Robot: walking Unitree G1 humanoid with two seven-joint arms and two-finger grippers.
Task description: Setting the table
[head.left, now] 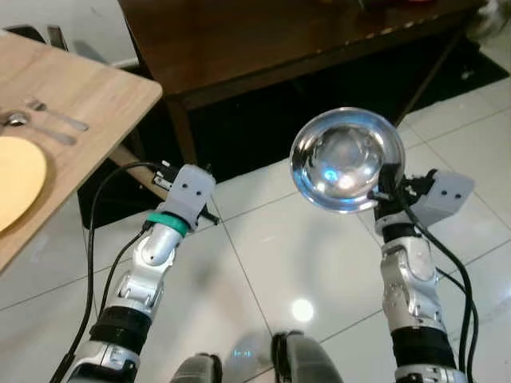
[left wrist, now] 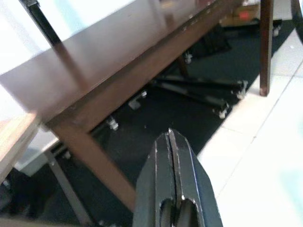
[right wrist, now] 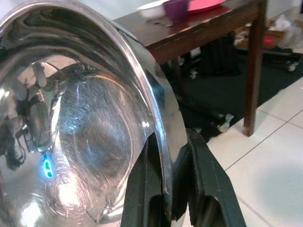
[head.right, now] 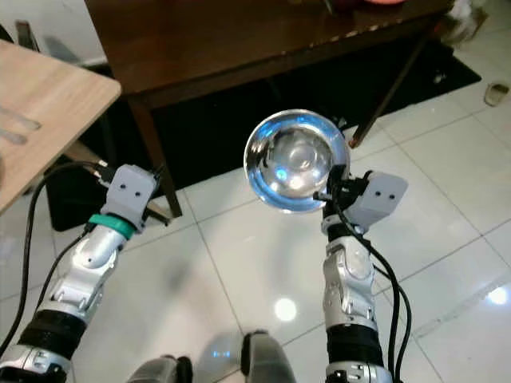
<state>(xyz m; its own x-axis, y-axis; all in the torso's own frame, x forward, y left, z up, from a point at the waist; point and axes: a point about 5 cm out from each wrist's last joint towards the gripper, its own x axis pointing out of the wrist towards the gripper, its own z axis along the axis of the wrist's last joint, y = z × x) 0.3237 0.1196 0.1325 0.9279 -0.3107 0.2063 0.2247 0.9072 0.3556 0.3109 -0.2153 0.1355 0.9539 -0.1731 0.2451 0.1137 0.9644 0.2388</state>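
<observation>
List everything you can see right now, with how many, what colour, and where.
Steel bowl: one, silver, held up over the floor.
Light wooden table: one, tan, robot's left.
Plate: one, yellow, on that table.
Cutlery: several pieces, silver, beside the plate.
Dark table: one, brown, ahead.
Purple cup: one, on the dark table.
Floor: white tiles.
Left gripper: jaws shut, empty.
Right gripper: jaws clamped on the bowl's rim.
</observation>
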